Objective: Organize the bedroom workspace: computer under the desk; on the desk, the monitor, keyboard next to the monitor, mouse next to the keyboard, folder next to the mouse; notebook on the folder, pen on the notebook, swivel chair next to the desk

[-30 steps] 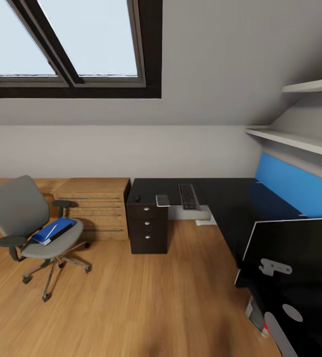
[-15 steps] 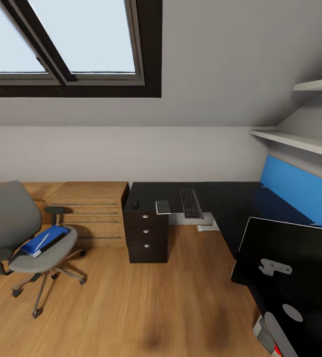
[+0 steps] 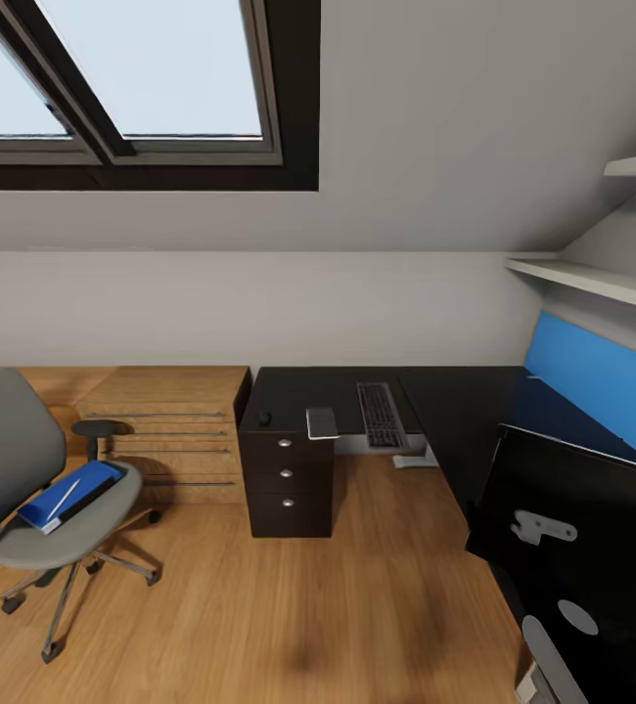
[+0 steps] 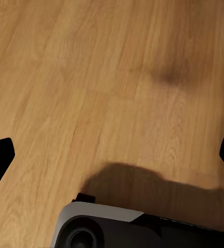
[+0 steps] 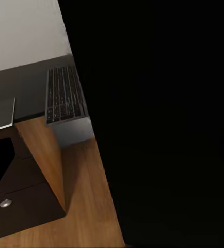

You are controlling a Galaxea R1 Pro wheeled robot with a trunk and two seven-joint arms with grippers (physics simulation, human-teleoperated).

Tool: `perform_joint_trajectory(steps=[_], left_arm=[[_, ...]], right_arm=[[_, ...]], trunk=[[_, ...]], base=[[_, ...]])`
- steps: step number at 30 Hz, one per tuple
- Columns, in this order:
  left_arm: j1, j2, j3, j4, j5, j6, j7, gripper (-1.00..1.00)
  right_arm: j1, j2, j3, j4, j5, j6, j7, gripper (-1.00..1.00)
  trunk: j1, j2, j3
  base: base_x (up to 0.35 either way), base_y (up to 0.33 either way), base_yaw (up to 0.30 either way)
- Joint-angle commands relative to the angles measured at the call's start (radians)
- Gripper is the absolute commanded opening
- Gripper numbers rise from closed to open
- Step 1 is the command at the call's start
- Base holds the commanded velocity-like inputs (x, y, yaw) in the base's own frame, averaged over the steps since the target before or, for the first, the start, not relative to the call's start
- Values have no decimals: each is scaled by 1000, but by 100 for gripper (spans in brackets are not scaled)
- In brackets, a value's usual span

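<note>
You won't find any readable text, label, brand, number or sign in these views. The keyboard (image 3: 381,415), at centre right of the head view on the desk (image 3: 455,391), shows its keys only as dark blurred rows with no legible legends, and in the right wrist view the keyboard (image 5: 64,95) is just as unreadable. The blue folder (image 3: 68,494) at the lower left, on the swivel chair (image 3: 34,489), carries no lettering you can make out. The monitor (image 3: 582,528) at the lower right has a black face with pale grey shapes on it but no lettering.
</note>
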Motion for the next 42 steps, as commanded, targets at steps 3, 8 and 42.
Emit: perform_joint_trajectory(steps=[3,8,42], left_arm=[[-1,0,-5,1,11,-3,-6,100],[-1,-1,-7,1,10,-4,-6,100],[-1,0,-7,1,9,-5,-6,100]], right_arm=[[-1,-1,3,-1,-6,3,-8,100],[-1,-1,3,-1,-6,3,-8,100],[-1,1,4,0,-6,3,-17,100]], trunk=[[1,-2,-2],[1,-2,-2],[1,-2,-2]], base=[[269,0,0],[135,0,0],[83,0,0]])
